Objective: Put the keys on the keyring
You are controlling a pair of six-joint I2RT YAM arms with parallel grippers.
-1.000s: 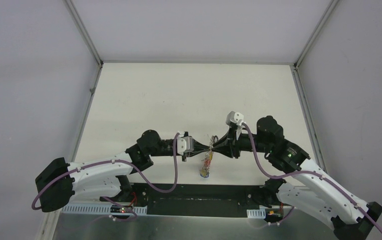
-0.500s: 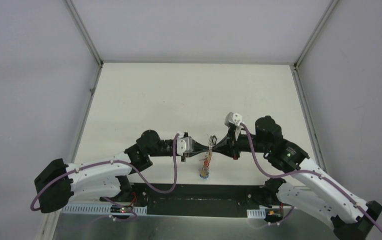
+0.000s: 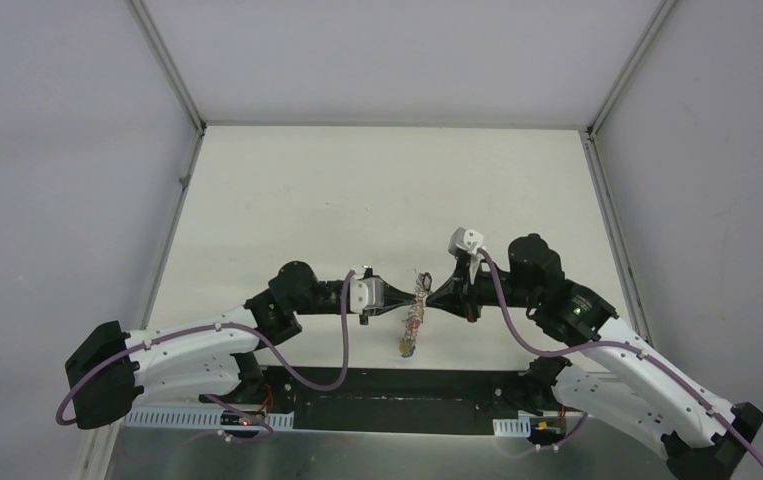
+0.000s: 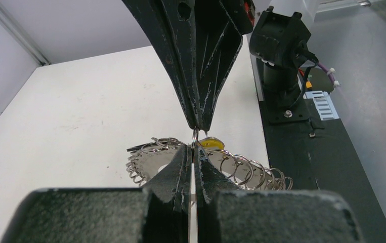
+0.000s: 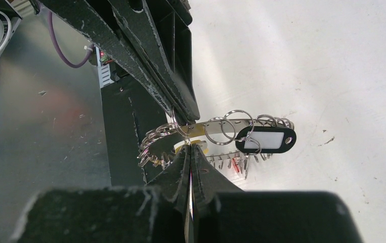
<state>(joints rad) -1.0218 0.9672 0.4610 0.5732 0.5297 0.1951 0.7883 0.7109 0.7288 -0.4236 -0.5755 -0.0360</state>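
Observation:
The keyring point(image 3: 417, 308) hangs above the table between my two grippers, a grey wreath of wire loops point(image 4: 254, 171) point(image 5: 155, 144). My left gripper point(image 3: 410, 301) point(image 4: 195, 150) is shut on one of its small loops. My right gripper point(image 3: 429, 296) point(image 5: 189, 150) meets it tip to tip and is shut on the same loop. A yellow key head point(image 4: 211, 143) point(image 5: 202, 147) sits right beside the right fingertips. A red key head point(image 5: 236, 165) dangles under the ring. The rest of the keys are lost among the coils.
A black tag with a white label point(image 5: 265, 139) hangs from the keyring. The white table point(image 3: 357, 200) is walled by grey panels on three sides. A black base plate point(image 3: 387, 385) and the arm mounts lie just below the hanging ring.
My right gripper has shut on the loop. Both grippers and the keyring have drifted slightly left, and the dangling bundle has swung a little.

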